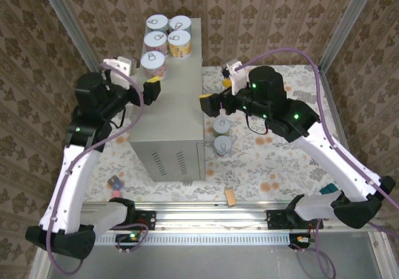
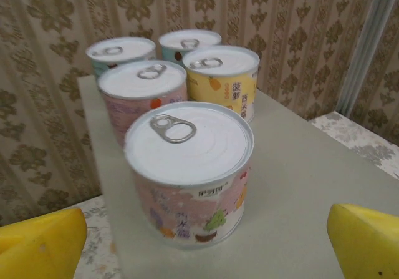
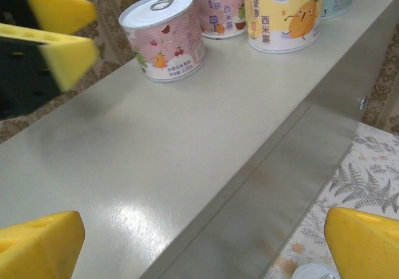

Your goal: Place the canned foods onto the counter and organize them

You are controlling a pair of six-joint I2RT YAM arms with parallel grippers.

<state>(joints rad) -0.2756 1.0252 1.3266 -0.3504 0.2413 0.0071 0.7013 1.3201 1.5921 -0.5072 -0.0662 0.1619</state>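
Two cans (image 1: 221, 126) stand upright on the floral mat (image 1: 265, 163) just beside the grey metal counter's (image 1: 177, 110) right wall, almost under my right gripper (image 1: 206, 105), so that arm is nearer and I'd come down along their vertical axis. Both sets of jaws gape wide, holding nothing. The left gripper (image 1: 153, 89) faces a pink can (image 2: 187, 173), nearest of five glossy pull-tab tins grouped at the counter's far end.

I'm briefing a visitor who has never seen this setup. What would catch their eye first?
Five cans sit clustered at the far end of the tall grey counter. Two more cans stand on the floral surface right of it. The left claw and right claw hang open at either side of the counter top.
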